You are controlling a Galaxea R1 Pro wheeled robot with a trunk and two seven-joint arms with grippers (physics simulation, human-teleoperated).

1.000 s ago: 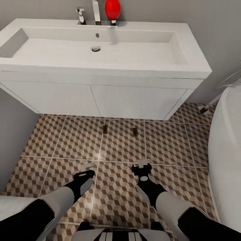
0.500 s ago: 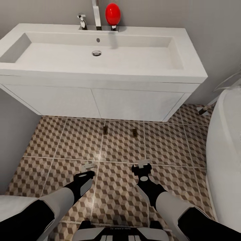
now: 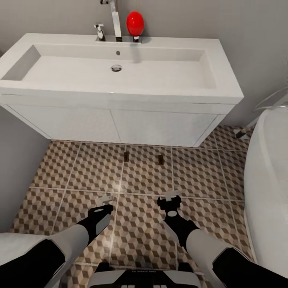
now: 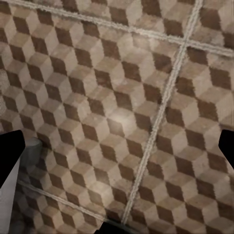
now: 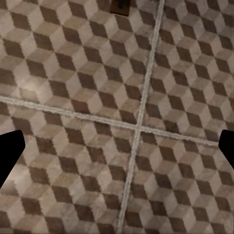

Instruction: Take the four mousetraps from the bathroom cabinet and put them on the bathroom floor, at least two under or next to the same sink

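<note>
Two mousetraps point(image 3: 126, 157) point(image 3: 160, 159) lie flat on the cube-patterned bathroom floor point(image 3: 80, 168), just in front of the white vanity under the sink point(image 3: 120, 68). The right wrist view catches one mousetrap point(image 5: 119, 6) at the picture's edge. My left gripper point(image 3: 106, 198) point(image 4: 117, 146) hangs open and empty over the tiles, nearer to me than the traps. My right gripper point(image 3: 173, 196) point(image 5: 117, 151) is beside it, also open and empty, with its dark fingertips point(image 5: 9, 156) spread wide. The cabinet is in view.
The white two-door vanity point(image 3: 120, 124) fills the space under the basin. A white rounded bathtub point(image 3: 268, 180) stands close on the right. A grey wall point(image 3: 16, 160) bounds the left side. A chrome tap point(image 3: 115, 20) and red ball knob point(image 3: 135, 23) top the basin.
The whole head view has shifted, so the sink sits lower in the picture and more of the tap shows. Both arms and the two mousetraps keep their places.
</note>
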